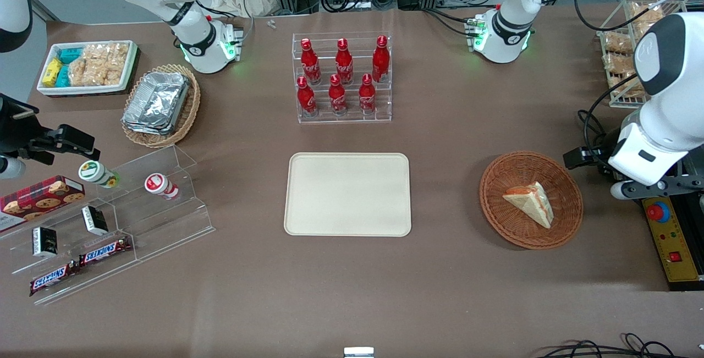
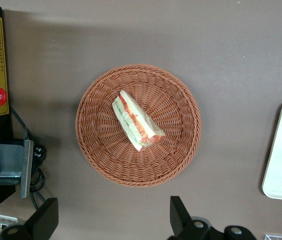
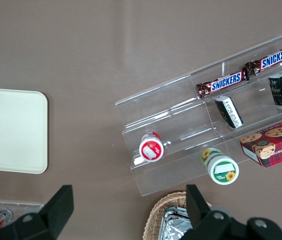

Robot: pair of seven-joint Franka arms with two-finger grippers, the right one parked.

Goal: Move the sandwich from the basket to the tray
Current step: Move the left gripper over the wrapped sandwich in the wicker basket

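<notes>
1. Hovering above the table at the working arm's end, the gripper (image 2: 113, 220) has its two dark fingers (image 2: 180, 216) spread wide apart and holds nothing.
2. Seen from the wrist camera, the basket (image 2: 97, 150) lies below and to one side of the gripper, round and reddish-brown, standing on the brown table (image 1: 451, 270).
3. Lying in the basket's middle, the sandwich (image 1: 531, 203) is a pale wedge in clear wrap, showing its red-orange filling stripe; nothing touches it.
4. Just beside the basket, toward the working arm's end, sits a yellow control box (image 1: 672, 245) with a red button.
5. Toward the parked arm's end, well apart from the basket, the cream tray (image 1: 347, 194) lies flat with nothing on it.
6. Farther from the front camera than the tray, six red bottles (image 1: 344, 75) stand in a clear stepped rack.
7. Toward the parked arm's end, a paler wicker basket holds foil trays (image 1: 157, 99).
</notes>
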